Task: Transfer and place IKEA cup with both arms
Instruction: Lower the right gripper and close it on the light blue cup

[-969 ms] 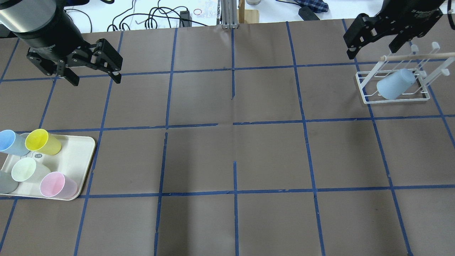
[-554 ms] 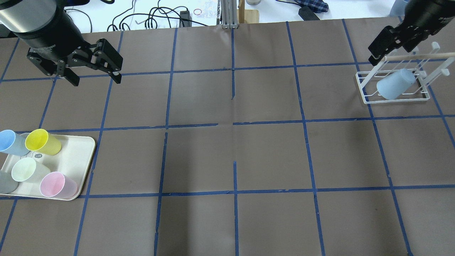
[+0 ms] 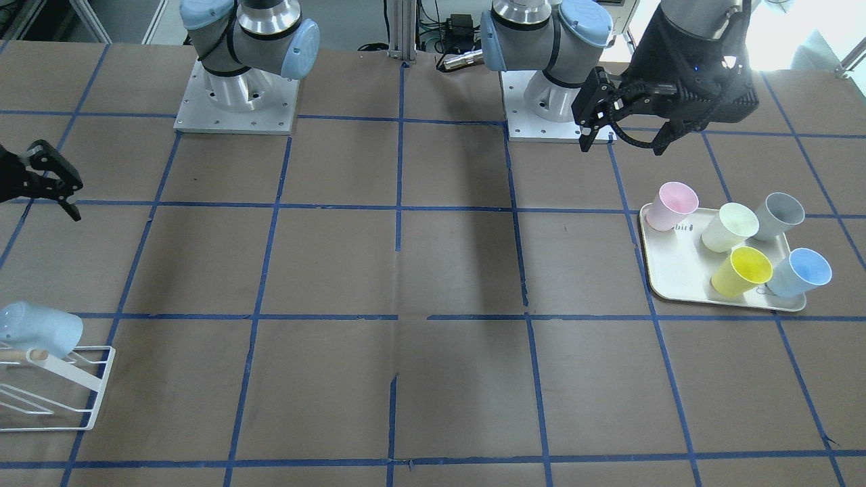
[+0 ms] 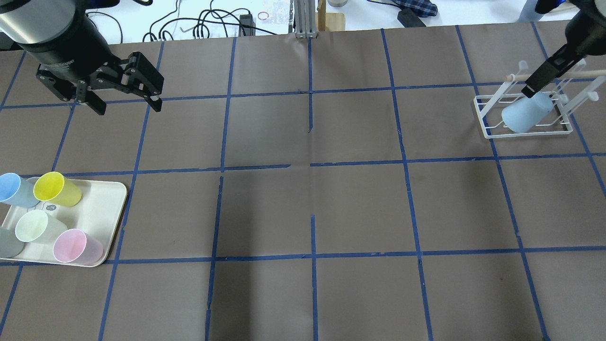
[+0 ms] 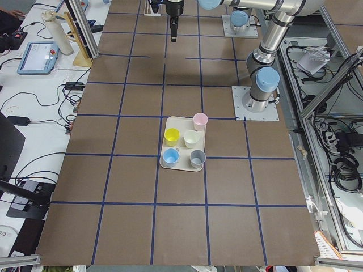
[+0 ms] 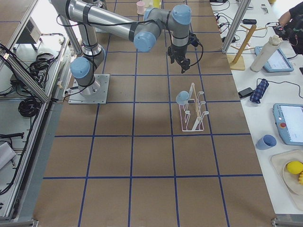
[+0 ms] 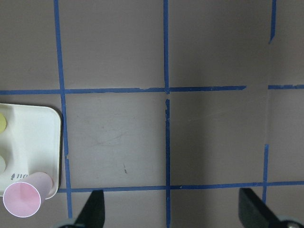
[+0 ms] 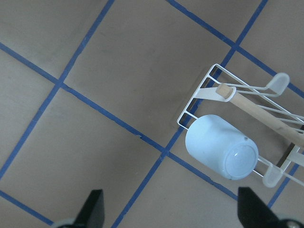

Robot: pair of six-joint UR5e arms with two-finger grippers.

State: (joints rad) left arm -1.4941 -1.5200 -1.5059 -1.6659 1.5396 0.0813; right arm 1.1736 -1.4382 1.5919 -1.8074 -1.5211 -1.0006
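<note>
The IKEA cup [image 4: 12, 189], light blue with a deeper blue inside, stands on the cream tray [image 4: 102, 208] at the table's left; it also shows in the front view [image 3: 802, 274]. My left gripper [image 4: 128, 106] hovers open and empty, well beyond the tray; its wrist view shows only the tray's corner, a pink cup [image 7: 23, 199] and the edges of two other cups. My right gripper [image 3: 57, 184] is open and empty, above the white wire rack [image 4: 490, 128]. A paler blue cup [image 4: 525, 112] hangs upside down on that rack, and it also shows in the right wrist view [image 8: 221, 147].
Yellow [image 4: 56, 188], pale green [image 4: 33, 226], pink [image 4: 73, 246] and grey [image 4: 8, 242] cups share the tray. A wooden dowel [image 4: 582, 73] crosses the rack's top. Brown paper with blue tape lines covers the table. Cables lie past the far edge.
The right gripper has moved right and down, from the rack's left end to its far side, partly out of the overhead view. The left gripper and the cups have not moved.
</note>
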